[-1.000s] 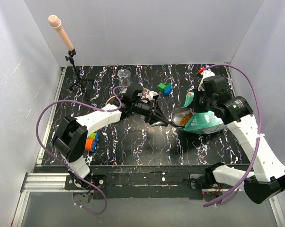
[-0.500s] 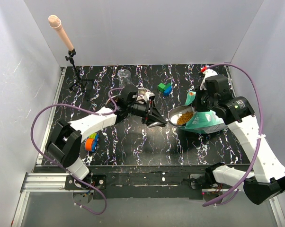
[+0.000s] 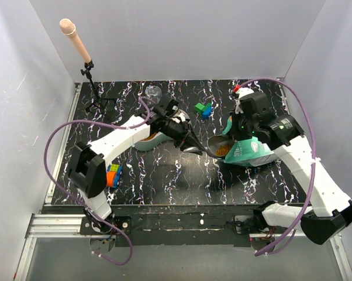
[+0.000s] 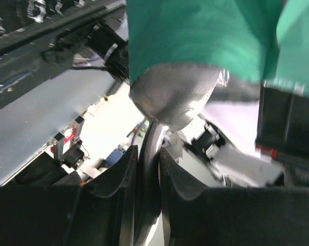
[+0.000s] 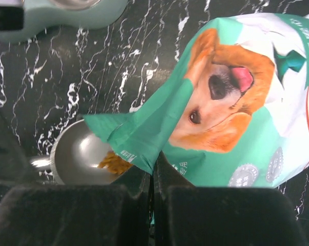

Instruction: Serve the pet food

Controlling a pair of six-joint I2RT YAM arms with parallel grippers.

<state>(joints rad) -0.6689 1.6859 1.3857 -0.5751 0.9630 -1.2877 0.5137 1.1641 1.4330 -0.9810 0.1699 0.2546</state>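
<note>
Since half a second ago the left arm has swung back, uncovering a pale green pet bowl [image 3: 145, 142] beneath its forearm, and the right wrist has shifted leftward; from where I stand, a microphone stand [image 3: 89, 76] is upright at the far left of the marbled black table [image 3: 164, 175]; nearer the front edge lies a cluster of orange, blue and green blocks [image 3: 112, 175]; the pet bowl holds brown pet food; the left gripper [image 4: 148, 154] is clenched on the handle of a metal scoop [image 5: 78, 154], whose cup sits at the mouth of a teal-and-white bag [image 5: 231, 102]; a small heap of pet food [image 5: 115, 163] lies in the scoop, partly hidden by the bag's teal flap; the bag shows a golden dog's face, with small white print and round seals too blurred to read; the right gripper [image 5: 153, 177] is pinched tight on that flap's edge.
</note>
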